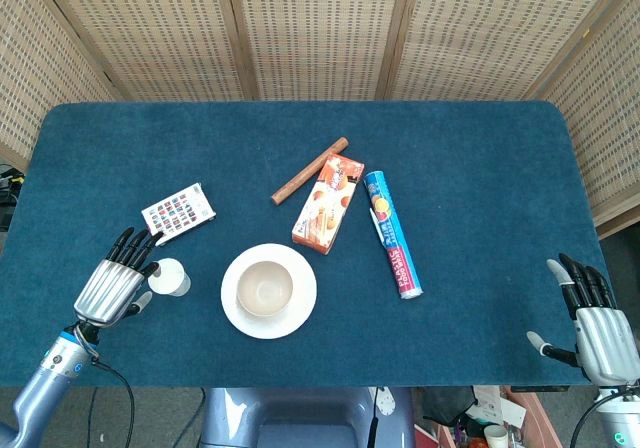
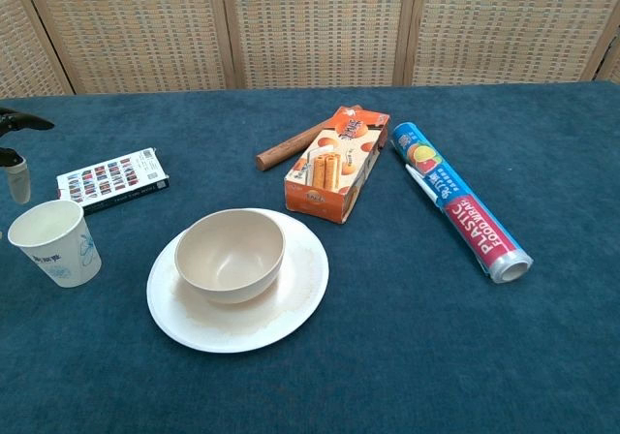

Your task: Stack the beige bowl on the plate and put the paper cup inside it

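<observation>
Table (image 1: 470, 158): blue cloth surface, woven screens behind it.

Plate (image 1: 300, 313) (image 2: 295, 303): white, near the front edge, left of centre in my head view.

Beige bowl (image 1: 265, 288) (image 2: 230, 256): upright on the plate, already stacked, nothing in it.

Paper cup (image 1: 170, 277) (image 2: 54, 242): upright on the cloth just left of the plate, apart from it, printed side toward the chest camera, mouth open.

Left hand (image 1: 112, 285): released, fingers extended and apart, holding nothing. It sits just left of the paper cup; I cannot tell from the head view whether the thumb touches the cup wall. In the chest view I see only dark fingertips (image 2: 21, 119) at the left edge, above and behind the cup.

Right hand (image 1: 592, 323): released, fingers straight and spread, thumb out to the side, over the front right corner of the table, well apart from every object. I do not see it in the chest view.

Card pack (image 1: 178, 213) (image 2: 113, 177): flat box with coloured print, behind the cup.

Brown stick (image 1: 309, 171) (image 2: 291, 146): lying diagonally, its far end beside the snack box.

Snack box (image 1: 327, 203) (image 2: 337, 165): orange, lying flat behind the plate.

Plastic wrap roll (image 1: 392, 234) (image 2: 458, 201): blue tube, lying just right of the snack box, a white pen-like item along its left side
</observation>
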`<state>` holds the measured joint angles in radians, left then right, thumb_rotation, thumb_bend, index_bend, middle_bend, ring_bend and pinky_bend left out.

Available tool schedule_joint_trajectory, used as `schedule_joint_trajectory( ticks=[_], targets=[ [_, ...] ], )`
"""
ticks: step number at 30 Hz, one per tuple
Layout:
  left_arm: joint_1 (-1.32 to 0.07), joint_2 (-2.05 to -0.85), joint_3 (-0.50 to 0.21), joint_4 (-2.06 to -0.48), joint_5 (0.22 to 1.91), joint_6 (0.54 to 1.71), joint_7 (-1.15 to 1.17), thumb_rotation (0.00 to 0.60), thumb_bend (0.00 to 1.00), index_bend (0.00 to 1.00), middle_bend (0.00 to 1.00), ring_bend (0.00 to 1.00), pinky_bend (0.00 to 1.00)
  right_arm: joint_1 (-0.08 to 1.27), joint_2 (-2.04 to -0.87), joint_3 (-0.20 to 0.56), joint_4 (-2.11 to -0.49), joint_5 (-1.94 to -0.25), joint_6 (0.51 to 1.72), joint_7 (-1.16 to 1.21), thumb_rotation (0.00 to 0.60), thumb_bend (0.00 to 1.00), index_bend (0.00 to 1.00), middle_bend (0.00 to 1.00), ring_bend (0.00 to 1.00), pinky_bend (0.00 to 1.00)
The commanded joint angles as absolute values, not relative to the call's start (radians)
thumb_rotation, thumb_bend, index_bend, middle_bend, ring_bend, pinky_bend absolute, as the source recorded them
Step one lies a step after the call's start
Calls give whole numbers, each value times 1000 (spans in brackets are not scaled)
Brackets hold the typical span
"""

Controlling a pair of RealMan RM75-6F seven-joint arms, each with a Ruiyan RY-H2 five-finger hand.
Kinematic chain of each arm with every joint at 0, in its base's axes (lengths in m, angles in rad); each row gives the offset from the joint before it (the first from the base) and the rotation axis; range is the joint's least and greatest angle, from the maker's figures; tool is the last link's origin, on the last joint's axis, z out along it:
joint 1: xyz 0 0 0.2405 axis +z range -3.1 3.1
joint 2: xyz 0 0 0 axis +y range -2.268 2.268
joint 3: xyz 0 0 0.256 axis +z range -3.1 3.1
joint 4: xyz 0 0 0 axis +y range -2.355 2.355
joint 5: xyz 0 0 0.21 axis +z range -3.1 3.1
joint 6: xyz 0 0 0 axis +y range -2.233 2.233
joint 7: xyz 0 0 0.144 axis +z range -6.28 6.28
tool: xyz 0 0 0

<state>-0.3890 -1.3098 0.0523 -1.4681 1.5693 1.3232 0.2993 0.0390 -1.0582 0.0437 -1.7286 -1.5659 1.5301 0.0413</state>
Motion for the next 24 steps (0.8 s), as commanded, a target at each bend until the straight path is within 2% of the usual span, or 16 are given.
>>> schedule_joint_trajectory(
  ticks=[1, 15, 24],
  targets=[
    [-389, -1315, 49, -1463, 1567, 1313, 294, 600, 294, 450, 52, 0, 0, 39, -1059, 44, -1728, -1567, 1531, 42, 600, 146, 0, 0, 0, 0],
    [-364, -1297, 73, -1474, 1598, 1316, 312, 600, 303, 452, 52, 0, 0, 38, -1059, 43, -1727, -1568, 1532, 43, 600, 145, 0, 0, 0, 0],
    [-357, -1308, 65, -1445, 1582, 1297, 299, 600, 307, 459, 51, 0, 0, 38, -1060, 41, -1731, -1574, 1534, 33, 600, 146, 0, 0, 0, 0]
  ],
)
